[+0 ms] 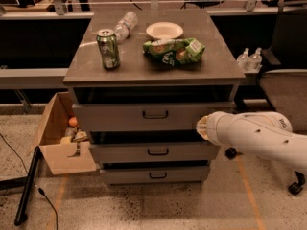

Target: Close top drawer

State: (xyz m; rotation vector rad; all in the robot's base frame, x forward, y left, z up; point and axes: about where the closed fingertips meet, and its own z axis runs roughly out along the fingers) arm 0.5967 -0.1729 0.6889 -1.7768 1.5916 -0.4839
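We see the gripper (202, 127) at the tip of a smooth white arm (259, 135), pressed to the right end of the top drawer (120, 118); whether it is clenched or released we cannot tell. That flat grey front, with its small dark handle (155, 114), stands slightly out below the tabletop (144, 71), above two shallower drawers. On top are a green can (109, 48), a clear bottle (124, 25) lying down, a white plate (164, 30) and a crinkled green chip bag (173, 51). An open cardboard box (60, 155) sits on the speckled floor just to the left, and nothing stands before the drawer.
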